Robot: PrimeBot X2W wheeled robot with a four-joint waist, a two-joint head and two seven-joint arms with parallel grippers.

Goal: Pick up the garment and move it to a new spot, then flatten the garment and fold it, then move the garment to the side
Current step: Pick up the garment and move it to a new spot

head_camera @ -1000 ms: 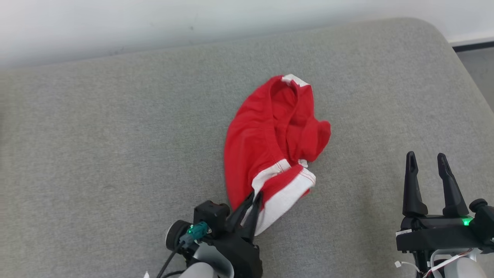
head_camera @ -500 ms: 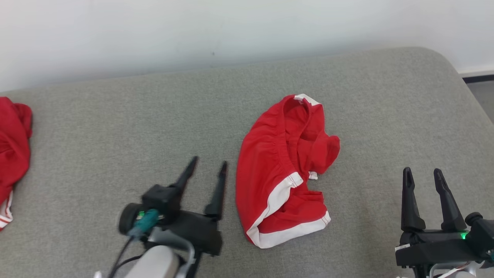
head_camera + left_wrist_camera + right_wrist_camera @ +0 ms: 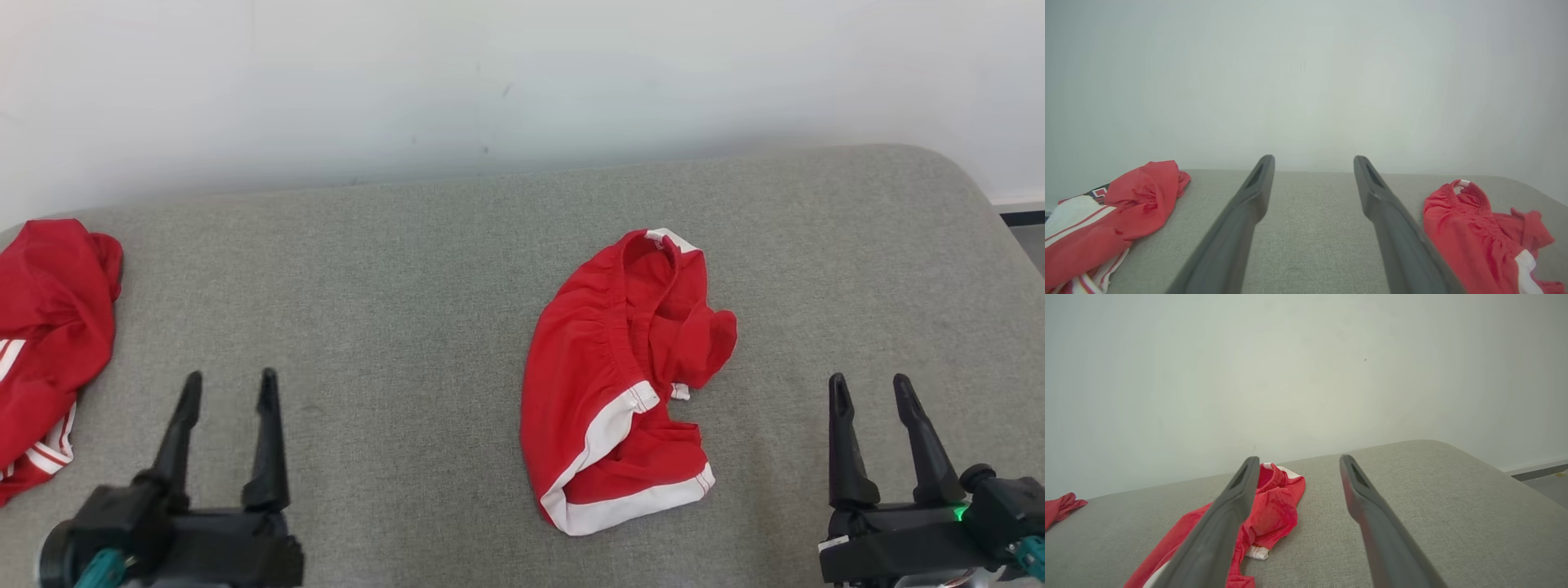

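Note:
The garment (image 3: 620, 376), red shorts with white trim, lies crumpled on the grey cushioned surface (image 3: 392, 310), right of centre. It also shows at the right of the left wrist view as garment (image 3: 1474, 232) and left of the fingers in the right wrist view as garment (image 3: 1274, 514). My left gripper (image 3: 227, 385) stands open at the lower left, well left of the shorts, with nothing between its fingers. My right gripper (image 3: 869, 385) stands open at the lower right, apart from the cloth and empty.
A second red garment with white stripes (image 3: 45, 343) lies at the surface's far left edge, also seen as red cloth (image 3: 1114, 220). A pale wall (image 3: 522, 82) runs behind. The surface's rounded right corner (image 3: 971, 188) drops to dark floor.
My left gripper opened and let go of the shorts' white hem, then drew away to the lower left. The shorts stayed crumpled. The head camera tilted up and leftward, bringing the second garment into view.

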